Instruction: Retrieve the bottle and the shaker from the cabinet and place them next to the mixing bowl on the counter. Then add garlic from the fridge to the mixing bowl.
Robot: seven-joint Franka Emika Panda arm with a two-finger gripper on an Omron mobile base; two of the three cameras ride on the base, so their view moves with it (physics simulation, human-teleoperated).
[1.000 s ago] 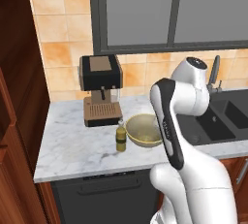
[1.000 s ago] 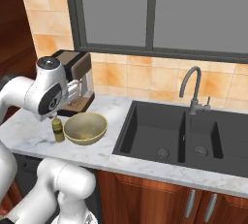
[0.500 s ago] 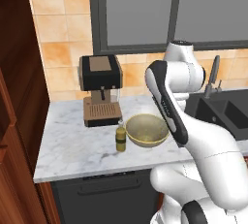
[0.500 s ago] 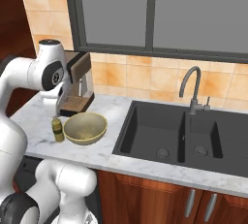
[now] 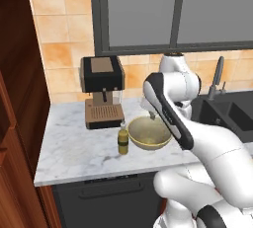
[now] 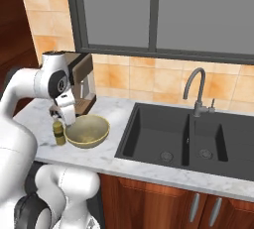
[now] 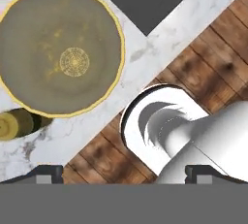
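At the bottom of the hand view, end effector [image 6: 67, 118]: the two dark fingertips [image 7: 46, 171] stand far apart with nothing between them, so it is released and empty.
End effector, change: a second ago it sits low by the bottle; now it has shifted sideways, at the left of the right base view, hanging over the bowl's left rim and looking straight down.
Arm, change: the elbow swings up and across the middle of the left base view while the base views themselves stay put.
Bottle [image 6: 59, 131]: upright on the desk [image 5: 74, 143], at the lower left of the hand view, just beside the bowl's rim; whether the two touch I cannot tell. It has not shifted over the last second.
Mixing bowl [image 7: 60, 48]: upper left of the hand view, olive-yellow with a pale rim, nothing inside it; unmoved.
Coffee machine [image 5: 102, 91]: behind the bottle and bowl, against the tiled wall, left of centre in the left base view.
Sink [image 6: 183, 136]: dark double basin with its tap, right half of the right base view, well apart from the bowl.
Cabinet [image 5: 20, 98]: dark wood along the left edge of the left base view.
Meaning for the task: the bottle step looks finished, let go and left standing next to the bowl. The shaker is not yet beside the bowl and the garlic is not yet in it, so the sideways move reads as clearing away for the cabinet trip.
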